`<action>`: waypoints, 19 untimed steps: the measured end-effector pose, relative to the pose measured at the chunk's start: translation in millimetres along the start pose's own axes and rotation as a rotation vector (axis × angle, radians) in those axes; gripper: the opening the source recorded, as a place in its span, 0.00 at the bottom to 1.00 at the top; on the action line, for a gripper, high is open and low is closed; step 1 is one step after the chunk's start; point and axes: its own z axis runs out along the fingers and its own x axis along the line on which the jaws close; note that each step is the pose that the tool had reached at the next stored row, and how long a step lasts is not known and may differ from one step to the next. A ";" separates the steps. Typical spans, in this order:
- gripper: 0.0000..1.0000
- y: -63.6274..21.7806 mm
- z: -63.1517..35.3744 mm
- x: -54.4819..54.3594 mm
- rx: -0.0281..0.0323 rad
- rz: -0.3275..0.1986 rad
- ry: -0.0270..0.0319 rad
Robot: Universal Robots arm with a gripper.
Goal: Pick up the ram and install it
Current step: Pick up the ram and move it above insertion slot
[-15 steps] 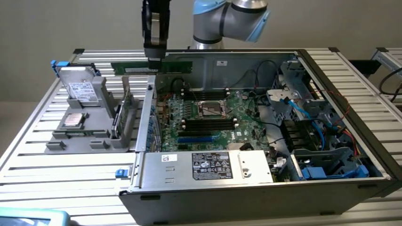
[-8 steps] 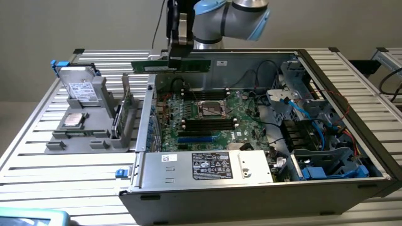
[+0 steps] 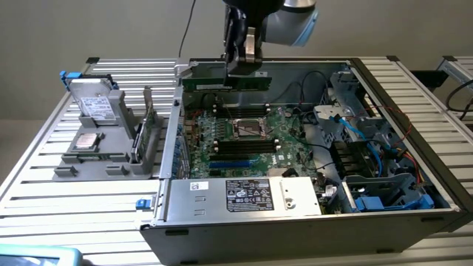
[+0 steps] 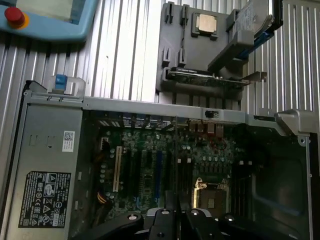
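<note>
The ram (image 3: 207, 83) is a long skinny green stick with darker patches, hanging level over the far end of the motherboard (image 3: 288, 145) in the open case (image 3: 221, 228). My gripper (image 3: 242, 75) is clamped on its top edge, near the middle

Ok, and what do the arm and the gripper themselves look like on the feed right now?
The arm ends in a rounded, pale grey-blue joint housing. Below it, the gripper has a black, blocky body with a bare metal plate on one side. In the wrist view its black parts carry small silver screw heads. I can't make out any markings or labels on either.
</note>
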 end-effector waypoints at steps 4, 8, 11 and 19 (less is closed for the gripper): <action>0.14 -18.8 4.4 1.3 -0.0001 0.000 0.0010; 0.14 -37.8 9.4 -0.2 -0.0001 0.000 0.0025; 0.14 -44.7 13.5 -3.7 0.0000 0.002 0.0031; 0.14 -51.3 24.7 -7.5 0.0028 0.020 0.0013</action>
